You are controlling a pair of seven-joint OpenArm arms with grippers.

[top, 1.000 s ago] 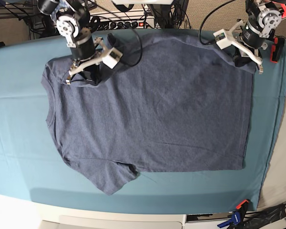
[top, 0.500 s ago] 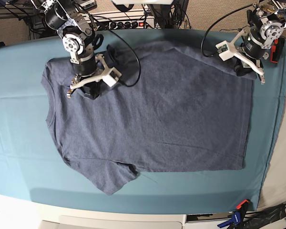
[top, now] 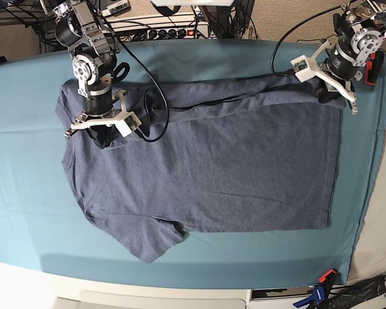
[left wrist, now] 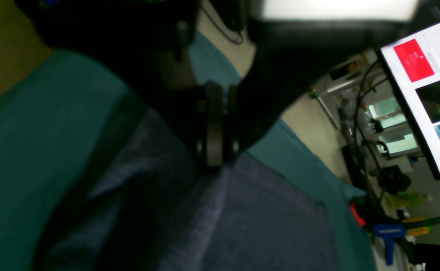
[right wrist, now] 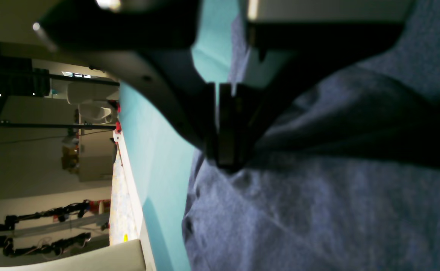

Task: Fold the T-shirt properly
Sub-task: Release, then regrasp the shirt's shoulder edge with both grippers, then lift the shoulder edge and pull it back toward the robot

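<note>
Two robot arms work over a slate-blue T-shirt spread on a table w/ teal cloth. Shirt lies flat across the middle, collar toward the base view's left, hem toward its right, one sleeve sticking out at the near edge. Far edge of the shirt is lifted and folded over toward the middle, making a ridge between both arms. Right gripper, on the base view's left, sits over the shoulder area near the collar; wrist view shows its fingers pressed together, pinching a fold of fabric. Left gripper, on the base view's right, is at the far hem corner; its fingers are closed on the shirt edge. Blue clamp sits at the table's near edge.
</note>
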